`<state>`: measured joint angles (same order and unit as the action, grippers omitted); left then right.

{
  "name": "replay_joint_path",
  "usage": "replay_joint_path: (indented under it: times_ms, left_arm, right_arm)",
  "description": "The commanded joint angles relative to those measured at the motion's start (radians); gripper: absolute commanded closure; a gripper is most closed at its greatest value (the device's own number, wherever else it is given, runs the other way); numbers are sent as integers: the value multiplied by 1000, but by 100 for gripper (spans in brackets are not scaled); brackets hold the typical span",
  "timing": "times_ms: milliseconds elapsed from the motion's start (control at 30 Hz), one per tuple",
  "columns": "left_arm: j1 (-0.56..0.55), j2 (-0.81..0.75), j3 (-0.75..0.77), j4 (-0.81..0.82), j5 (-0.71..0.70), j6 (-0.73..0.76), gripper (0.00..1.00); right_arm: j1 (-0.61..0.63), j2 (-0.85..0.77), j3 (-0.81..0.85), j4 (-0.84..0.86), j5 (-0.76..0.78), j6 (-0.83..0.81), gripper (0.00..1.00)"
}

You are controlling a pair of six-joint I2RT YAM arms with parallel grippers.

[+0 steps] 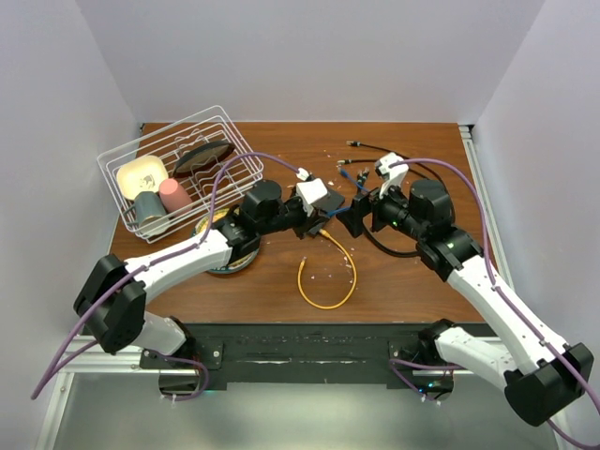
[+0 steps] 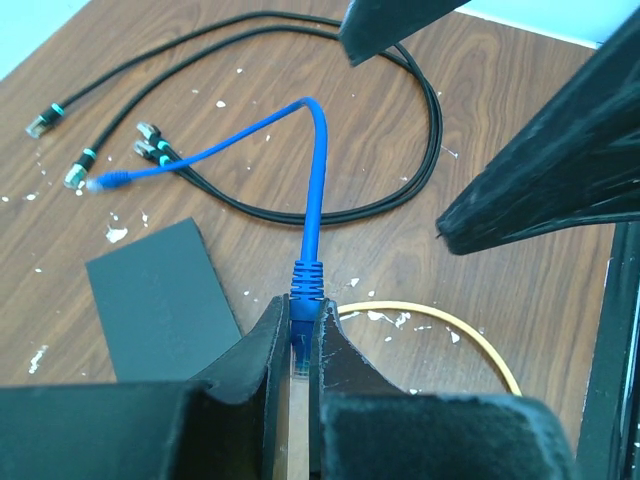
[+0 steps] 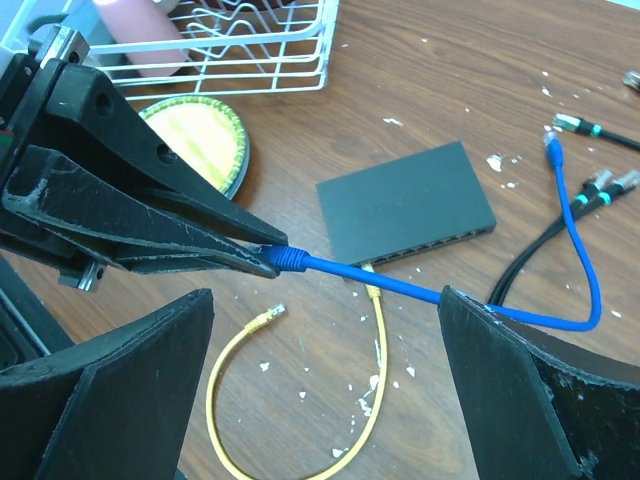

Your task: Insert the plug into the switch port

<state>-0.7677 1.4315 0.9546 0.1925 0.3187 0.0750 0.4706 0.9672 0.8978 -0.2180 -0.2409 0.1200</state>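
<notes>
My left gripper (image 2: 298, 345) is shut on the plug of a blue cable (image 2: 318, 170), with the ribbed blue boot (image 2: 307, 280) sticking out past the fingertips. In the right wrist view the left gripper's fingers (image 3: 180, 240) hold that plug (image 3: 290, 258) above the table, in front of the black switch (image 3: 405, 200). The switch also shows in the left wrist view (image 2: 160, 300). My right gripper (image 3: 325, 300) is open and empty, its jaws wide on either side of the blue cable (image 3: 400, 285). In the top view both grippers (image 1: 319, 225) (image 1: 349, 217) meet at the table's centre.
A yellow cable (image 3: 380, 340) has one end in a switch port and its other end loose (image 3: 270, 316). Several black cables (image 2: 400, 110) lie to the right of the switch. A white wire basket (image 1: 178, 173) with cups stands at back left, a round lid (image 3: 200, 140) beside it.
</notes>
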Motion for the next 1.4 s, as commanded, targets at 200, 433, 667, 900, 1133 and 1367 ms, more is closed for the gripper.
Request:
replay_joint_path:
  times_ms: [200,433,667,900,1133,1367]
  left_arm:
    - [2,-69,-28,36,25,88,100]
    - [-1,-92,-30,38,56,89,100]
    - [-1,-109,-33,41,103,92,100]
    - [-2,-114,-27,38,114,98,100]
    - [-2,-138,-43,53,59,123,100]
    - [-2,-141,-47,53,14,144,100]
  right_arm:
    - [-1,42,52,-4,-77,-40,2]
    - [0,79,41,17,-141,-39,2]
    - [3,103,46,29,-201,-42,4]
    - [7,125,49,23,-261,-48,33]
    - [19,136,56,0,-328,-60,41]
    - [40,154,58,-15,-334,-65,55]
